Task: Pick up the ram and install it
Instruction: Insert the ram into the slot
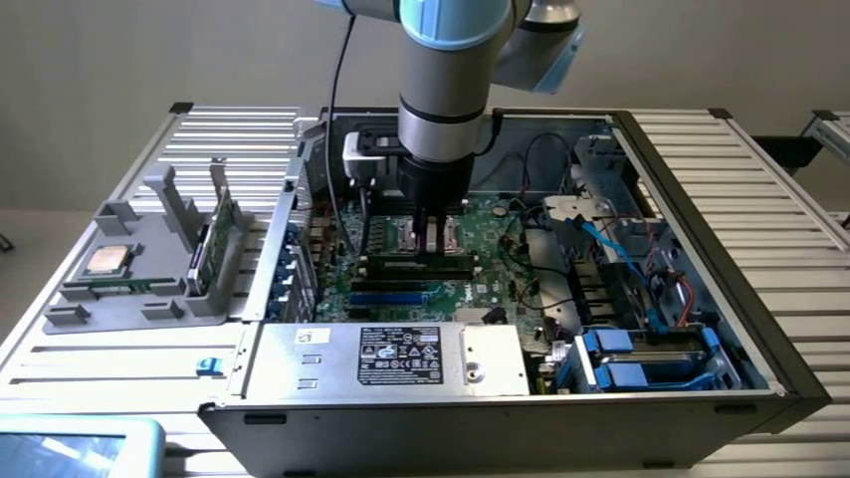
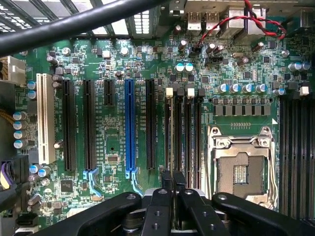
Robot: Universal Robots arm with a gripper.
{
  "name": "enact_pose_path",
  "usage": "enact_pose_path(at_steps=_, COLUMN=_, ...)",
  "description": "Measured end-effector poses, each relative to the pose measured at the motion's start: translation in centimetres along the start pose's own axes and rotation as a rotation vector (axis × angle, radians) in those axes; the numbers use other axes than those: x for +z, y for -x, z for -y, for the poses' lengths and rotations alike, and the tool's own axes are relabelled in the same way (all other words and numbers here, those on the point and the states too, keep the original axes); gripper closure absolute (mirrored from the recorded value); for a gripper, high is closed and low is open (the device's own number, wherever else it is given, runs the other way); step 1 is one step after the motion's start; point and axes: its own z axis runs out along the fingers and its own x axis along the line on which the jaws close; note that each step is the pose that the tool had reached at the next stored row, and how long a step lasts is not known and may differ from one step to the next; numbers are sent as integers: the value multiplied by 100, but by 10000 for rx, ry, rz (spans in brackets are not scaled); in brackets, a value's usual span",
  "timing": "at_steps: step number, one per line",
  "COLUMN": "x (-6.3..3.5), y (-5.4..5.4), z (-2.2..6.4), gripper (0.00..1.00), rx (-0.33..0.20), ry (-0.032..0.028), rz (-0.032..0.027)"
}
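From the wrist the gripper (image 2: 172, 178) is seen with fingers (image 2: 167, 178) pressed together beside long dark slots (image 2: 189, 132); from outside, the green board (image 1: 503, 291) under the fingers is seen inside a big case (image 1: 531, 438).

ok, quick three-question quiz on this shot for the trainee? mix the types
1. True or false: the processor socket on the motherboard is empty.
2. The gripper is: A) down inside the computer case, at the memory slots; B) lifted clear above the case; C) outside the case, beside it.
3. Where does the silver-topped processor chip lie?

Key: 1 true. 2 A. 3 in the grey holder outside the case, on the exterior view's left.
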Motion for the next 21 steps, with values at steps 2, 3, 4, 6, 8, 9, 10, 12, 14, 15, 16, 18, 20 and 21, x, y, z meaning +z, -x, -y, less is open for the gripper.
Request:
enact_pose_path(at_steps=2, x=0, y=0, z=0, gripper=89, rx=-35, ry=1, rz=-2)
enact_pose_path(at_steps=3, x=0, y=0, z=0, gripper=89, rx=-41, ry=1, rz=-2)
enact_pose_path(at_steps=4, x=0, y=0, z=0, gripper=89, rx=-51, ry=2, rz=-2)
enact_pose_path(at_steps=6, x=0, y=0, z=0, gripper=89, rx=-102, ry=5, rz=-4)
enact_pose_path(at_steps=8, x=0, y=0, z=0, gripper=89, rx=-121, ry=6, rz=-5)
enact_pose_path(at_steps=9, x=0, y=0, z=0, gripper=89, rx=-123, ry=6, rz=-5)
enact_pose_path(at_steps=10, x=0, y=0, z=0, gripper=89, rx=-123, ry=6, rz=-5)
enact_pose_path(at_steps=12, x=1, y=0, z=0, gripper=89, rx=-122, ry=6, rz=-6)
enact_pose_path(at_steps=14, x=1, y=0, z=0, gripper=89, rx=-100, ry=5, rz=-4)
enact_pose_path(at_steps=15, x=2, y=0, z=1, gripper=89, rx=-84, ry=4, rz=-2)
enact_pose_path(at_steps=16, x=2, y=0, z=1, gripper=89, rx=-70, ry=2, rz=-2)
enact_pose_path(at_steps=18, x=2, y=0, z=1, gripper=89, rx=-56, ry=2, rz=-1)
enact_pose_path(at_steps=20, x=3, y=-1, z=2, gripper=89, rx=-56, ry=-5, rz=-3)
enact_pose_path(at_steps=21, x=3, y=-1, z=1, gripper=89, rx=-56, ry=-5, rz=-3)
